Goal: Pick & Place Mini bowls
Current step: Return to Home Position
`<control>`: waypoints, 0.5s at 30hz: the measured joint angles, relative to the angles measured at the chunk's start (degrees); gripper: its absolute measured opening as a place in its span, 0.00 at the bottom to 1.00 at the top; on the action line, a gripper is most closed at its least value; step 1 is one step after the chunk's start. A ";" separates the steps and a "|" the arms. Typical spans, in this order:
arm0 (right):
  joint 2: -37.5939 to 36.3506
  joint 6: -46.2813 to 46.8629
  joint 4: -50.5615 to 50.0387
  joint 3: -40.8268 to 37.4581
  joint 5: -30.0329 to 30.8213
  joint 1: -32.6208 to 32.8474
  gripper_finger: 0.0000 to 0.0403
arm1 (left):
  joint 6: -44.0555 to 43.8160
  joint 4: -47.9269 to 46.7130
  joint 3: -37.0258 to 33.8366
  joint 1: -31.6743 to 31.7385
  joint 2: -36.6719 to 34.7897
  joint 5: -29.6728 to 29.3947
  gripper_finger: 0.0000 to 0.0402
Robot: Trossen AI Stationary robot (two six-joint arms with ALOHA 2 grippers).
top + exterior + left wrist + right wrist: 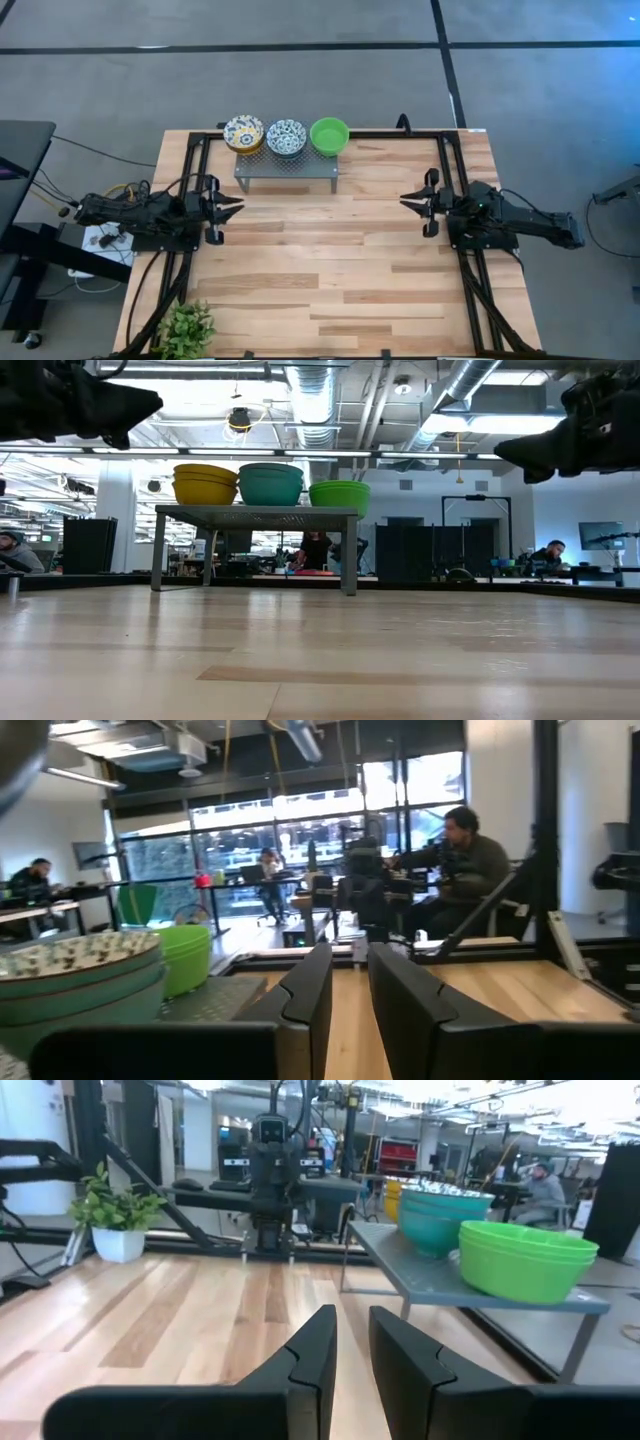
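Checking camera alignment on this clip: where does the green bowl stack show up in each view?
High view: green bowl stack at the right end of the grey stand, top centre.
Low view: rightmost of three stacks on the stand.
Left wrist view: on the stand, just beyond the blue-and-white stack; green.
Right wrist view: nearest stack on the stand.
Shared landmark: the grey stand.

Open-plan robotics lab/office, not a home: exposed ceiling ducts [310, 390], a grey concrete floor [300, 85] with dark tape lines [300, 47], and glazed partitions [240, 845]. The background has staffed workstations, with a seated person [548, 556] by a monitor [603, 536] and a second person [470, 855] at a desk. The wood tabletop [330, 270] sits in a black rail frame [447, 165], with a power strip [103, 240] on the floor beside it.
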 joint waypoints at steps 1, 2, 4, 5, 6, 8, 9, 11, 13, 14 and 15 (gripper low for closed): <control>0.01 -0.45 -0.19 0.00 0.14 -0.21 0.14 | 0.01 0.00 0.00 0.56 0.00 0.00 0.18; 0.01 -0.51 -0.53 -0.01 0.26 -0.42 0.14 | -0.09 -0.02 0.00 0.99 0.09 -0.03 0.18; 0.01 -0.47 -0.86 -0.02 0.31 -0.80 0.14 | -0.11 -0.02 0.00 1.56 0.33 -0.03 0.18; 0.01 -0.50 -0.88 -0.02 0.33 -0.85 0.14 | -0.11 -0.02 0.00 1.70 0.50 -0.03 0.18; 0.01 -0.50 -0.88 -0.02 0.33 -0.96 0.14 | -0.11 -0.02 0.00 1.71 0.58 -0.03 0.18; 0.01 -0.50 -0.94 -0.02 0.33 -1.10 0.14 | -0.11 0.03 0.00 1.63 0.77 -0.03 0.18; 0.01 -0.50 -0.95 -0.02 0.37 -1.08 0.14 | -0.11 0.04 0.00 1.63 0.83 -0.03 0.18; 0.01 -0.50 -0.93 -0.04 0.42 -1.08 0.14 | -0.11 0.11 0.00 1.63 0.98 -0.03 0.18; 0.01 -0.50 -0.93 -0.04 0.44 -1.08 0.14 | -0.11 0.13 0.00 1.63 1.03 -0.03 0.18; 0.01 -0.49 -0.94 -0.04 0.44 -1.08 0.14 | -0.11 0.17 0.00 1.63 1.03 -0.03 0.18; 0.01 -0.50 -0.93 -0.04 0.44 -1.08 0.14 | -0.11 0.21 0.00 1.63 1.03 -0.03 0.18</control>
